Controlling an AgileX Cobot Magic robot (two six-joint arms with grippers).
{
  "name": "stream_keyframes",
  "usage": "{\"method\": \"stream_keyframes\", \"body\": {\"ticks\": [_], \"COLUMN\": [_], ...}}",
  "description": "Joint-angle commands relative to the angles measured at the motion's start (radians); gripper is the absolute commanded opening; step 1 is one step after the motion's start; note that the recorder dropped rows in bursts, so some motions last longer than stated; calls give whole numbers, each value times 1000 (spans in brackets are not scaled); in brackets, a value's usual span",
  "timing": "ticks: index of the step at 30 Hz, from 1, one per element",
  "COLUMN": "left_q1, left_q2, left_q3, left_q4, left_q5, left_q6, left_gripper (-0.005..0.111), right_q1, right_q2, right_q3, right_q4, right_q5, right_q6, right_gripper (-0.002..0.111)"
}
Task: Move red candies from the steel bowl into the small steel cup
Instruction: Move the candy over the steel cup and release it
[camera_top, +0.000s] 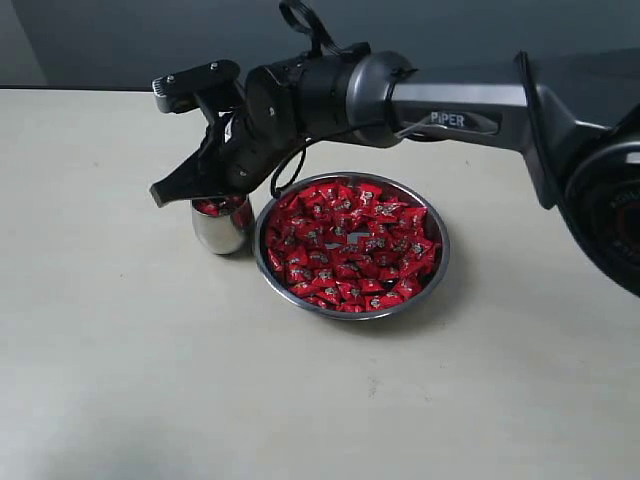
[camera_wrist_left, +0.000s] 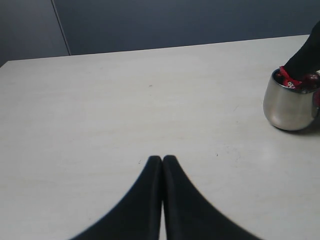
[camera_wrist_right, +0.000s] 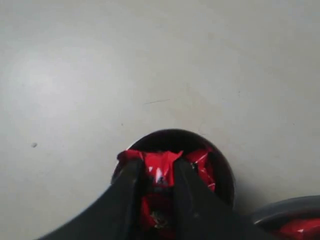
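Observation:
The steel bowl (camera_top: 437, 268) sits mid-table, heaped with red candies (camera_top: 350, 245). Just left of it stands the small steel cup (camera_top: 222, 230), which holds several red candies (camera_wrist_right: 202, 165). My right gripper (camera_top: 205, 198) reaches across the bowl and hangs at the cup's mouth. It is shut on one red candy (camera_wrist_right: 159, 167) pinched between its fingertips (camera_wrist_right: 132, 172) over the cup (camera_wrist_right: 226, 172). My left gripper (camera_wrist_left: 162, 159) is shut on nothing, high over bare table well away from the cup (camera_wrist_left: 287, 107). It is out of the exterior view.
The right arm (camera_top: 460, 105) spans the space above the bowl's far side. The bowl's rim (camera_wrist_right: 285, 207) shows in a corner of the right wrist view. A dark wall (camera_wrist_left: 175, 22) runs behind the table's far edge.

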Motion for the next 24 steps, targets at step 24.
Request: {"method": "stream_keyframes", "body": {"ticks": [24], "left_q1": [-5], "left_q2": [-5], "left_q3": [-8], "left_q4": [2], "left_q5": [-5], "left_q6": [-1], "left_gripper": [0], "right_q1": [0], "right_q2": [-178], "right_q3": [49], "right_q4": [-316], "right_q5": [276], "right_q6": [105], "right_gripper": [40]}}
